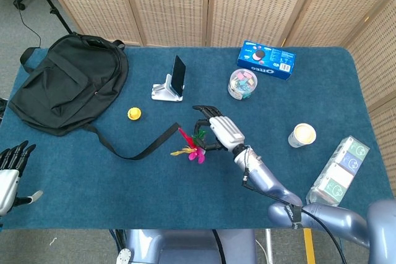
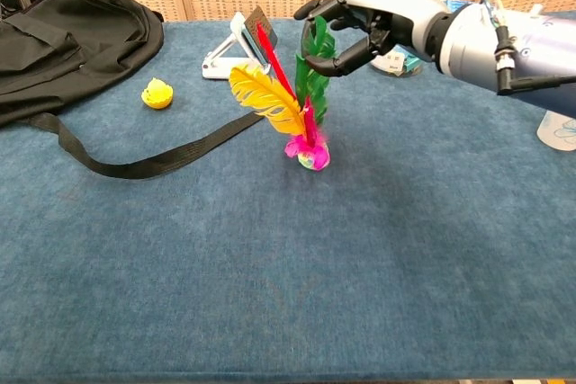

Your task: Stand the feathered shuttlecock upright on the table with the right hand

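Left hand [image 1: 11,168] idle at worktop [image 2: 270,294] edge, fingers spread, holding nothing. Shuttlecock [image 2: 301,105] upright mid-worktop, base down, feathers up. Right hand [image 2: 369,24] fingers curled loosely around green feather tip, probably steadying against tipping.

Shuttlecock [image 2: 301,110]: yellow, red, green feathers w/ pink tuft at base. Worktop [image 2: 270,294]: teal-blue felt. Backpack [image 1: 65,85] & strap: black. Small ball [image 1: 134,113]: yellow. Biscuit box [image 1: 266,60]: blue. Right robot hand [image 2: 360,29]: silver w/ black fingers.
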You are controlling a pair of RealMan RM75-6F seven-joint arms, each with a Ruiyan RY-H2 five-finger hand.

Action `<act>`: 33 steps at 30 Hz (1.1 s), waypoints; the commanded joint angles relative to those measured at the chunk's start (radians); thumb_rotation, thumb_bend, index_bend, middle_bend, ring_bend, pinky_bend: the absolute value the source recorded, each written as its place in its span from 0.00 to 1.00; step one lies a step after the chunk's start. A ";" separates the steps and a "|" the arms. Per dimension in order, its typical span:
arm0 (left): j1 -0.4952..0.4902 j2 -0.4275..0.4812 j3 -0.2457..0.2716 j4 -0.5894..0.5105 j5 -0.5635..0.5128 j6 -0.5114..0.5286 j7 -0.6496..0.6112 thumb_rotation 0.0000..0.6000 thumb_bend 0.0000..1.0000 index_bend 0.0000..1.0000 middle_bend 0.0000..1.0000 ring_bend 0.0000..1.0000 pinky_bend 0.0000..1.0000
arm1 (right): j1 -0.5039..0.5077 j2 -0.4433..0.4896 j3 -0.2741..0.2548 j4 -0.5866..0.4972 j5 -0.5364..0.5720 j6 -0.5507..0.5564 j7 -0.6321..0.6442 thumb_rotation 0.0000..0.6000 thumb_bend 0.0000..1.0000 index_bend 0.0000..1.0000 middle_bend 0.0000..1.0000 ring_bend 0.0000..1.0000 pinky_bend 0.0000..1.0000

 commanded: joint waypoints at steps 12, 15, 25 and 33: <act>0.000 0.004 0.002 -0.004 0.002 0.000 -0.005 1.00 0.00 0.00 0.00 0.00 0.00 | -0.065 0.150 -0.011 -0.119 -0.149 0.108 0.042 1.00 0.15 0.00 0.00 0.00 0.00; 0.004 0.009 0.003 -0.004 0.008 0.009 -0.016 1.00 0.00 0.00 0.00 0.00 0.00 | -0.103 0.220 -0.020 -0.179 -0.169 0.161 -0.021 1.00 0.07 0.00 0.00 0.00 0.00; 0.003 0.009 -0.005 0.030 0.017 0.019 -0.067 1.00 0.00 0.00 0.00 0.00 0.00 | -0.341 0.347 -0.180 -0.104 -0.340 0.472 -0.210 1.00 0.00 0.00 0.00 0.00 0.00; 0.001 -0.010 -0.023 0.072 0.005 0.031 -0.093 1.00 0.00 0.00 0.00 0.00 0.00 | -0.524 0.305 -0.282 0.064 -0.362 0.642 -0.262 1.00 0.00 0.00 0.00 0.00 0.00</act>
